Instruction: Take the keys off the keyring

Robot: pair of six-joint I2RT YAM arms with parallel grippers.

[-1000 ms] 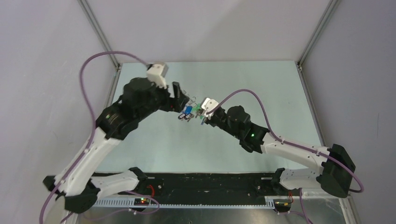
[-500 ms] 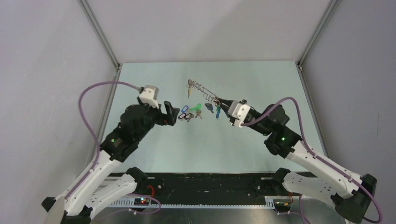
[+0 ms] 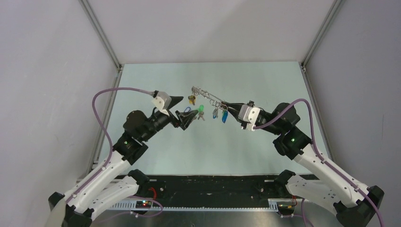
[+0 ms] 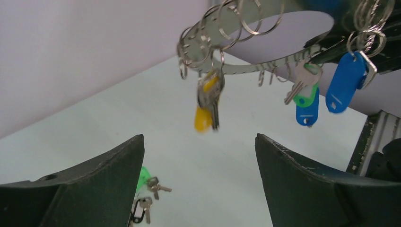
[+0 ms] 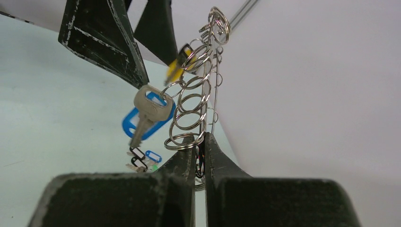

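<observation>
**A:** What is the left arm doing?

**B:** It is rising from its base at the near left, with the elbow bending and the forearm reaching right toward the middle of the surface [image 3: 265,80]. The left claw [image 3: 187,107] is gaping wide and gripping nothing. In the left wrist view its two dark fingers [image 4: 94,189] are standing far apart, with the ring hanging beyond them.

**A:** And below that claw?

**B:** Some loose keys [image 3: 197,112] with green and blue tags are lying on the surface just beside it, off the ring.

**A:** Where is the keyring?

**B:** The keyring [image 3: 206,95] is hanging in the air between the two claws, apart from the left one. It is sloping, with its far end pointing toward the back left. Small split rings [image 5: 189,101] are crowding its rim. A yellow-tagged key [image 3: 191,99] is dangling from the left end, and the blue tags [image 3: 224,115] are dangling nearer the right claw.

**A:** So the right side is holding it?

**B:** Yes. The right claw [image 3: 227,104] is pinching tight on the ring's near rim. In the right wrist view the thin metal edge is showing between the pressed fingers. The right arm is climbing from its base at the near right, its forearm slanting up and left, and its wrist is pointing left toward the other claw.
</observation>
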